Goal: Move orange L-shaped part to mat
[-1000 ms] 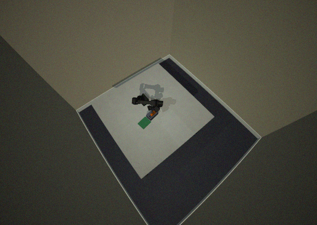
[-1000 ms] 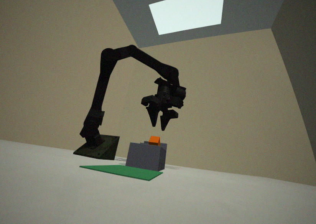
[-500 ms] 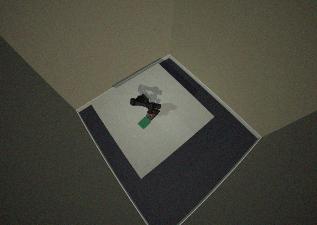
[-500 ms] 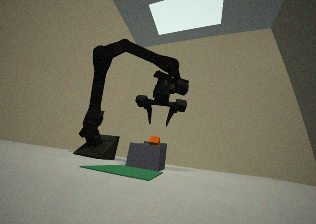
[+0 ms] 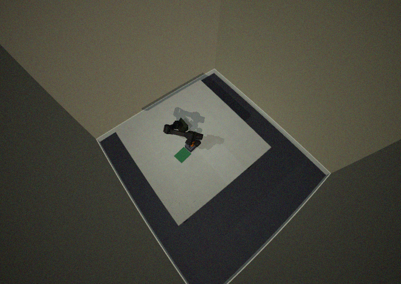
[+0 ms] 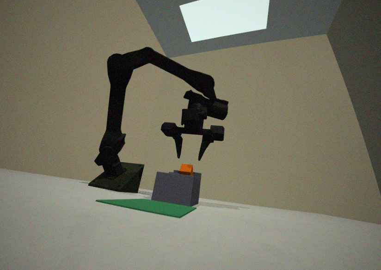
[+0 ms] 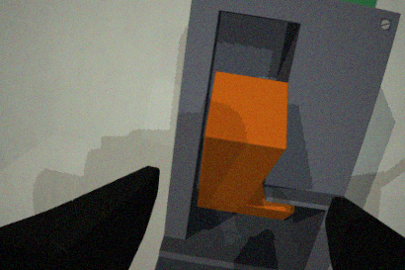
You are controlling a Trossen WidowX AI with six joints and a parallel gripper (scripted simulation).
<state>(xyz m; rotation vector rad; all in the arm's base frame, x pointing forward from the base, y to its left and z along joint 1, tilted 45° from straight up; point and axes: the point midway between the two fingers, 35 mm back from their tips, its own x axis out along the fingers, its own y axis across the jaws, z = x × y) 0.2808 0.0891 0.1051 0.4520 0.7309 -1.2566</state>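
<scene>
The orange L-shaped part (image 7: pixel 246 133) (image 6: pixel 186 169) (image 5: pixel 192 143) sits tilted in the pocket of the grey tray (image 7: pixel 342 86) (image 6: pixel 175 188) (image 5: pixel 191 148), with one end raised above the tray's top. My gripper (image 6: pixel 188 158) (image 7: pixel 243 194) is open and empty. It hangs straight above the raised end, a short way clear of it, with a finger on each side.
The arm's base (image 6: pixel 118 179) stands behind the mat, left of the tray. The light floor (image 5: pixel 213 164) is bordered by dark strips (image 5: pixel 259 190) and beige walls.
</scene>
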